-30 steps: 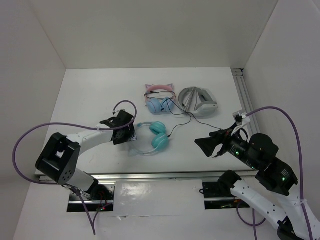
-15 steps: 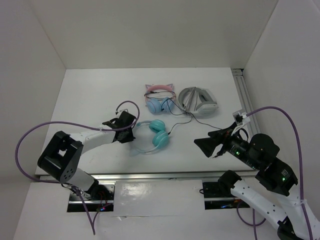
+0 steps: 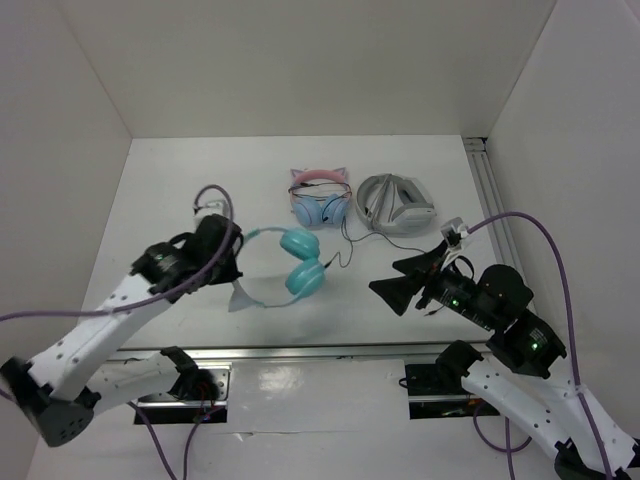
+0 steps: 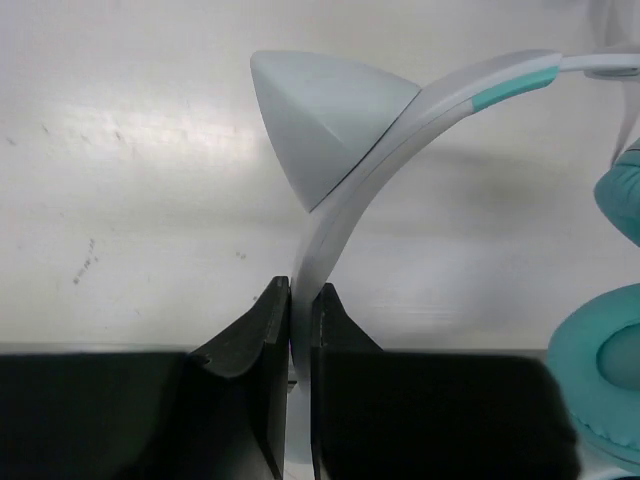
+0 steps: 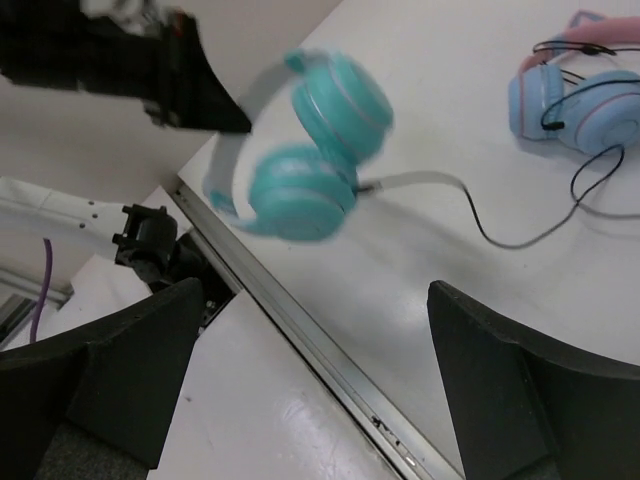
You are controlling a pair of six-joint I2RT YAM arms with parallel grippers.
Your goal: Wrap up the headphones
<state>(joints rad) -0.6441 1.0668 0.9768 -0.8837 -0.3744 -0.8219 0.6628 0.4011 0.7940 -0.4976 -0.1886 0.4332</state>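
1. The left gripper is now clamping the pale headband of the teal round-cupped plastic headphones; its jaws were apart a second ago. It's lifting them at the near-middle of the table.
2. The right gripper is hanging wide open, holding nothing.
3. The thin black cable is trailing loose, so I'm guessing the wrapping is only just starting.

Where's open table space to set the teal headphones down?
Bare table between the left wall and the pink cat-ear pair, and the near edge beside the right gripper. Crowded back middle: that pair, the grey-white pair, the black cable.
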